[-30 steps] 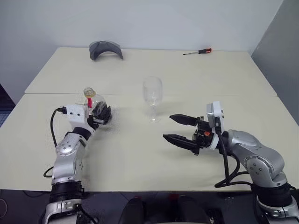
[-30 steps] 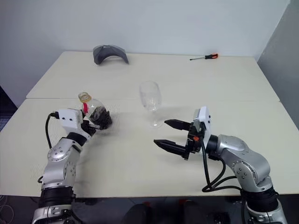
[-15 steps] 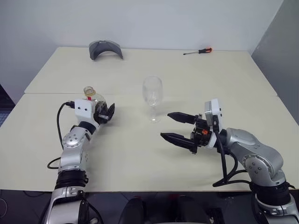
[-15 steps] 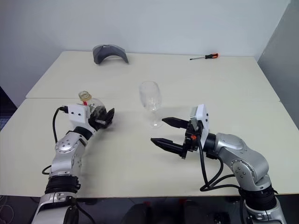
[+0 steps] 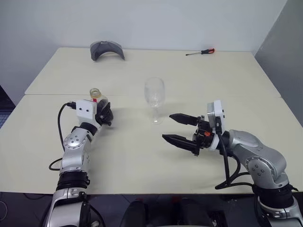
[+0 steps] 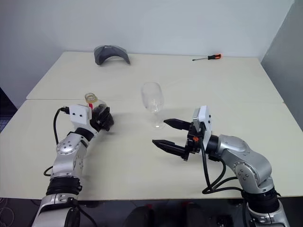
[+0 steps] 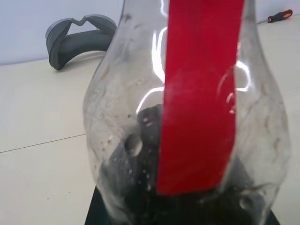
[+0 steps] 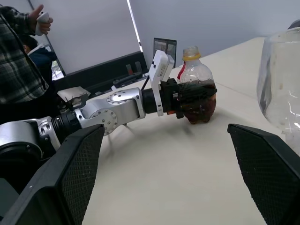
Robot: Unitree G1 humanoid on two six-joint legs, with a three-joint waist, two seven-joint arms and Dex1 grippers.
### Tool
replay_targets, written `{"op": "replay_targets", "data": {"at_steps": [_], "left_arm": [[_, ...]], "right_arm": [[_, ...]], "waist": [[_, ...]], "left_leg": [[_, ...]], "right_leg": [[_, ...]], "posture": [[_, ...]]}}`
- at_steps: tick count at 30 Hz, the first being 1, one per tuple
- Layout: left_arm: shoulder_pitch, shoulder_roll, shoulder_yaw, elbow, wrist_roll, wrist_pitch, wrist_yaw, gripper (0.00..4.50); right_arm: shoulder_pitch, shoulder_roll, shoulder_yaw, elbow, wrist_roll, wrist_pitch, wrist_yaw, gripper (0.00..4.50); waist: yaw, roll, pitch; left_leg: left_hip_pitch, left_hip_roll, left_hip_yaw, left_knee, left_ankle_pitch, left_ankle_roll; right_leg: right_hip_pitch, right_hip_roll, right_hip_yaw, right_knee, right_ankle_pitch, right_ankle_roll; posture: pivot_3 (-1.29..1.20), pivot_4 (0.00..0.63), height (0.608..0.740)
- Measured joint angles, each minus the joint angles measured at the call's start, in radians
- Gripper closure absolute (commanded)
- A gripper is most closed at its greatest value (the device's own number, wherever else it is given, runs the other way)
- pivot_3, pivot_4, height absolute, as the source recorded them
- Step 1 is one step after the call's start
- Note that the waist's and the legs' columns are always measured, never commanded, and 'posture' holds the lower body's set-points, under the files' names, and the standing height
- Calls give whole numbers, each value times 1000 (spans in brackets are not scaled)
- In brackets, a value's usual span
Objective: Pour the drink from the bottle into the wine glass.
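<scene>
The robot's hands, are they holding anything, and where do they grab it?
The left hand grips the bottle around its round belly. The right hand is open and holds nothing.

The table (image 5: 142,156) is a pale cream colour. On it the bottle (image 8: 196,89) is see-through, with no cap, a yellow ring around its neck, a red strip down its neck and a dark brown drink (image 8: 199,105) in its belly (like cola). Right of the bottle, the wine glass (image 5: 154,93) is clear all over. Far behind the bottle lies a grey curved thing (image 5: 107,49). Far behind and right of it, a screwdriver (image 5: 200,52) has a red and black handle. Both grippers have black fingers. A person's sleeve (image 8: 18,61) is checked, dark and light.
</scene>
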Motion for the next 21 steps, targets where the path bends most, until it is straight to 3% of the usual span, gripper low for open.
{"op": "replay_targets", "data": {"at_steps": [8, 15, 21], "left_arm": [[7, 0, 0, -24, -7, 30, -5, 3475], [18, 8, -3, -102, -13, 116, -21, 3475], [-159, 127, -60, -96, 33, 191, -67, 3475]], "right_arm": [[-21, 3, -1, 1, 2, 3, -11, 0], [-131, 17, -14, 55, -10, -12, -29, 0], [-279, 0, -40, 210, -123, -111, -25, 0]], "waist": [[-1, 0, 0], [-1, 0, 0], [1, -3, 2]], "left_leg": [[0, 0, 0, 0, 0, 0], [-1, 0, 0, 1, 1, -1], [-12, 0, -3, 4, 4, -5]], "right_leg": [[0, 0, 0, 0, 0, 0], [-1, 0, 0, 1, 0, 0], [-10, 1, -3, 3, 1, 0]], "posture": [[0, 150, 740], [0, 150, 740], [0, 150, 740]]}}
